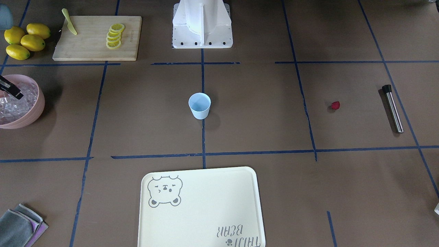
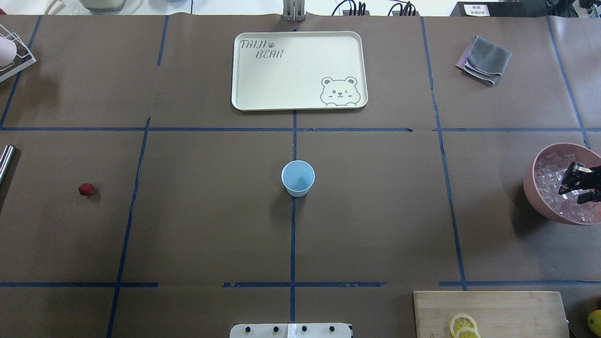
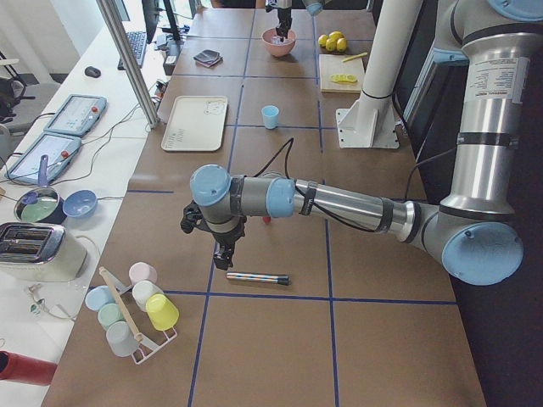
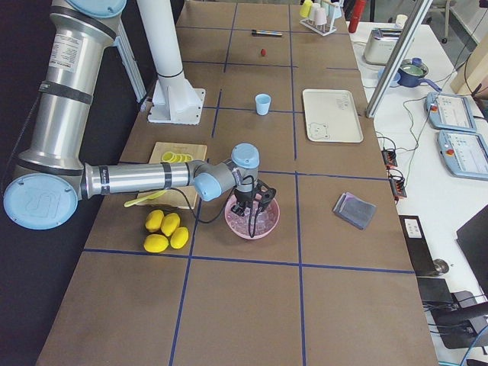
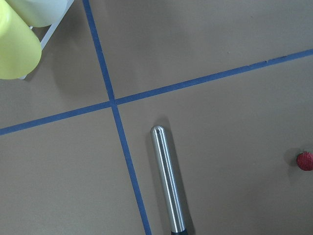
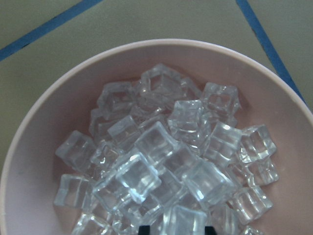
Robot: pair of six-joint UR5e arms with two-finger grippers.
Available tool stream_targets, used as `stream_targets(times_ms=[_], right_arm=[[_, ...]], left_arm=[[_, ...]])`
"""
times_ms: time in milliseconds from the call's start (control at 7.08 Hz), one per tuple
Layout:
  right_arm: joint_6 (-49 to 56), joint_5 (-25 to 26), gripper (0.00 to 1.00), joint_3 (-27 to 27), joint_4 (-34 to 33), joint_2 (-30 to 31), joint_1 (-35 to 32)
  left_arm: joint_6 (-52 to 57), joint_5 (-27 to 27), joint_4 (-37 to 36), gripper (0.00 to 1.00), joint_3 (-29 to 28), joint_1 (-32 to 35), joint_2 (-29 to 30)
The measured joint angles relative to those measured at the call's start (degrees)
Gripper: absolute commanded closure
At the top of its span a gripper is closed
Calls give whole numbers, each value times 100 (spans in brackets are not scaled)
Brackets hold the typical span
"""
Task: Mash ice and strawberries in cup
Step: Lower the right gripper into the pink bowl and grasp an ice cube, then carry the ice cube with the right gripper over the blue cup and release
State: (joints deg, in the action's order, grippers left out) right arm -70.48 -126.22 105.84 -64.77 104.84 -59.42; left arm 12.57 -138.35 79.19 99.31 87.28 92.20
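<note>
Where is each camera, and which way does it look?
Front-facing: across the table, facing the robot's base; cup central.
Overhead: behind the robot, looking forward; right gripper over pink bowl.
Exterior left: table's end; left arm near.
Exterior right: opposite end; right arm near.
Left wrist: down on metal rod, strawberry.
Right wrist: down into ice.
Front-facing, overhead share the cup.

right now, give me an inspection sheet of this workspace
surface: brown paper-covered table, blue tape grid
job's things: small light-blue plastic cup upright, empty; small red strawberry on table; clear ice cubes in round pink bowl; steel muddler lying flat
clutter: cream bear tray, wooden board with lemon slices, yellow lemons, grey cloth
grippers: right gripper open over the ice; left gripper above the muddler, state unclear
cables: black cable along left arm
surroundings: cup rack, toaster beside table
</note>
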Motion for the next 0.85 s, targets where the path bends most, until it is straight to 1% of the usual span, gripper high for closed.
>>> stream_targets(times_ms=[141,282,565,847], right_arm=[[-1,0,97,3,0,-14,0],[-1,1,100,12,0,-28,0],[-1,1,100,79,0,-39,-1],[-12,-10,100,320,-6,-28,-12]], left_arm=[[0,0,0,0,0,0,0],[0,1,0,0,0,0,0],[0,-5,0,0,0,0,0],[0,-8,2,0,4,0,0]])
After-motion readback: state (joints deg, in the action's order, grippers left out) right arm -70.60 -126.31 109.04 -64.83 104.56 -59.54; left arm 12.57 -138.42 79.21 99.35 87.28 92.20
